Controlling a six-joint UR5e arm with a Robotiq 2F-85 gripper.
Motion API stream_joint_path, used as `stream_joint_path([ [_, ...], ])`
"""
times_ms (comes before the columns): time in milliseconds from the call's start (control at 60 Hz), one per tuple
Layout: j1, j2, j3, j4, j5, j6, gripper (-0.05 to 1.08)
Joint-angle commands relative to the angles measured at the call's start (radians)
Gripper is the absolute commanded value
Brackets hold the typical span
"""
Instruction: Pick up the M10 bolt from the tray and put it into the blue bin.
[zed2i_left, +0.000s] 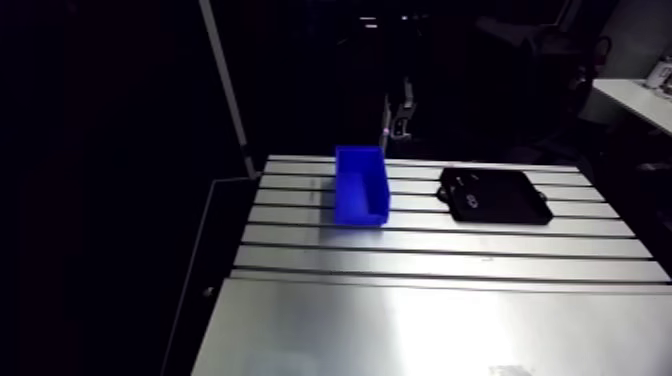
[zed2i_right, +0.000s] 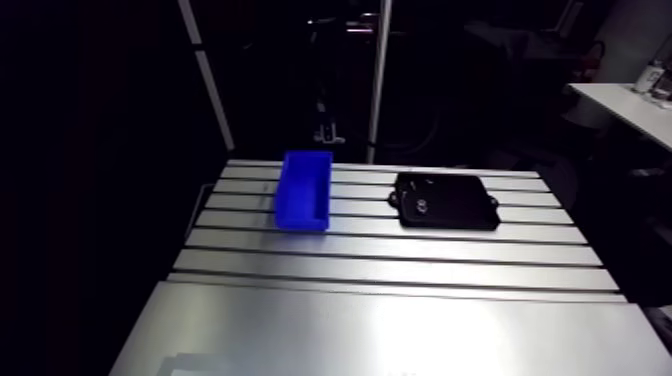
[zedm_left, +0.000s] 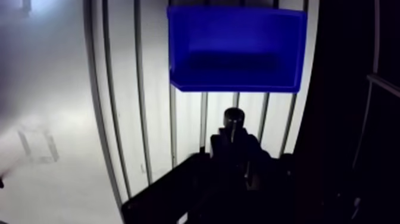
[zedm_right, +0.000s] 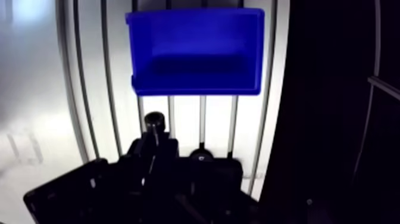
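The blue bin (zed2i_left: 360, 186) stands open-topped on the slotted table, left of the black tray (zed2i_left: 495, 195). Seen from the wrist, the bin (zedm_left: 235, 50) lies just ahead of my gripper (zedm_left: 233, 138) and its inside looks empty. A dark round-headed M10 bolt (zedm_left: 233, 118) sticks out from between the dark fingers, which are shut on it above the table slots, short of the bin's near wall. In the arm view I cannot make out the gripper.
The black tray (zed2i_right: 445, 200) holds a few small pale parts, too small to tell apart. The slotted table (zed2i_right: 400, 262) ends in a smooth plate (zed2i_right: 380, 330) at the front. Beyond the table's edges all is dark but for a white table and pale poles.
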Motion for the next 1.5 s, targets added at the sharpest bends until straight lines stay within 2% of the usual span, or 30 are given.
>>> stream_joint_path([
  [17, 0.053, 0.062, -0.029, -0.051, -0.001, 0.049, 1.04],
  [483, 0.053, 0.119, -0.029, -0.09, -0.001, 0.073, 1.04],
  [1017, 0.065, 0.229, -0.014, -0.144, -0.004, 0.11, 1.03],
  [1500, 0.067, 0.277, -0.003, -0.169, -0.005, 0.127, 1.02],
])
